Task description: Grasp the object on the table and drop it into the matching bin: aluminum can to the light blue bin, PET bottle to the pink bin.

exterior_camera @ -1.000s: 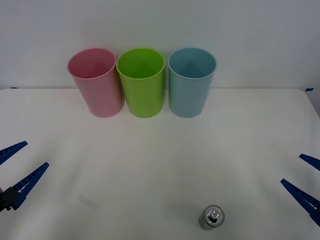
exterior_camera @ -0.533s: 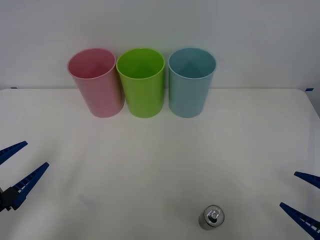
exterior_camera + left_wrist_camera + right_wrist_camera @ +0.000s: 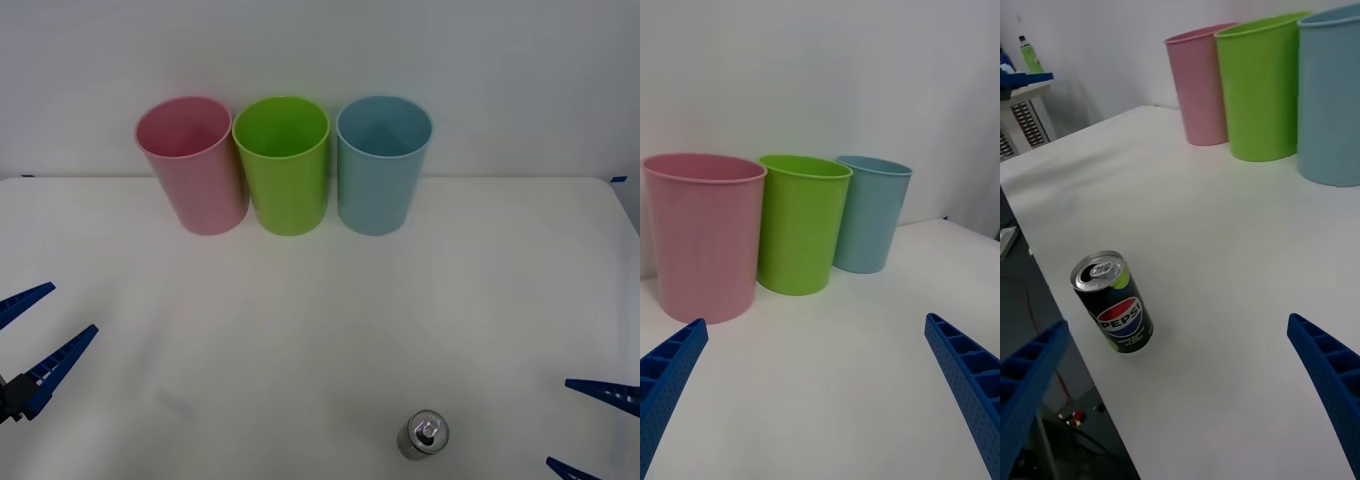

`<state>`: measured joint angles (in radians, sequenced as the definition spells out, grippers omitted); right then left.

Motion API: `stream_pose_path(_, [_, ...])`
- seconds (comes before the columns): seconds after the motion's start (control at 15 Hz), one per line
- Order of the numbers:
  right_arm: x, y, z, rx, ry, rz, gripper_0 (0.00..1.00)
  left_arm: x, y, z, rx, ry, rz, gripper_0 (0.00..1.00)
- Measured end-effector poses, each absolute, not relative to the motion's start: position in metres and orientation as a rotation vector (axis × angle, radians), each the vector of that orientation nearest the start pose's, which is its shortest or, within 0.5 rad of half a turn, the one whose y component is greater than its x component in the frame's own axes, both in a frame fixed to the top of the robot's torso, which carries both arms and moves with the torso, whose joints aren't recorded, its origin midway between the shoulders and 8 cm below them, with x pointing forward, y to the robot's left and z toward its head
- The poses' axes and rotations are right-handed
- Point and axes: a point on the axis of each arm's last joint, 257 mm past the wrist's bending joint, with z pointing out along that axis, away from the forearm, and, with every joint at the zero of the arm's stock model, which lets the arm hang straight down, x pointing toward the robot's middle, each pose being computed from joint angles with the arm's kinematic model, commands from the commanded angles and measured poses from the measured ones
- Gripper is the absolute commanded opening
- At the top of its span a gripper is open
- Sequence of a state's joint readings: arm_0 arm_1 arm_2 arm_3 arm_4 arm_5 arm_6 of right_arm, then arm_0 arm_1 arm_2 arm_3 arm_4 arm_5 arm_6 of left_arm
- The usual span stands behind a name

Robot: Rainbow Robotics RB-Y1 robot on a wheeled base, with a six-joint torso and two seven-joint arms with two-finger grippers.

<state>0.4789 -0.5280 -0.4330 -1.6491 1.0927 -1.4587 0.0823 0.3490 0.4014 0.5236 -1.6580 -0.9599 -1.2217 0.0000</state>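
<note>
The right gripper (image 3: 590,428) is cut off by the front view's lower right corner (fingertips visible); the aluminum can (image 3: 424,435) is fully in view.

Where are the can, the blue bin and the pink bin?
can (image 3: 1112,302), right wrist view, on its dark side wall.
blue bin (image 3: 379,190), front view, on its outer wall.
pink bin (image 3: 205,195), front view, on its outer wall.

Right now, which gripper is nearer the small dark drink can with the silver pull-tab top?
Right. The right gripper sits open at the table's near right edge, beside the small dark drink can. The left gripper is open at the far left edge, much farther away.
</note>
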Motion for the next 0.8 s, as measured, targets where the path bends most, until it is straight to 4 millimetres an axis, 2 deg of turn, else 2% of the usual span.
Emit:
stream_pose_path(0.47, [0.239,-0.259,-0.271,-0.994,1.628,0.776,1.00,0.342,0.330,-0.169,0.465,1.441,-0.567,1.00])
stream_pose_path(0.8, [0.242,-0.238,-0.291,-1.063,1.631,0.776,1.00,0.342,0.330,-0.169,0.465,1.441,-0.567,1.00])
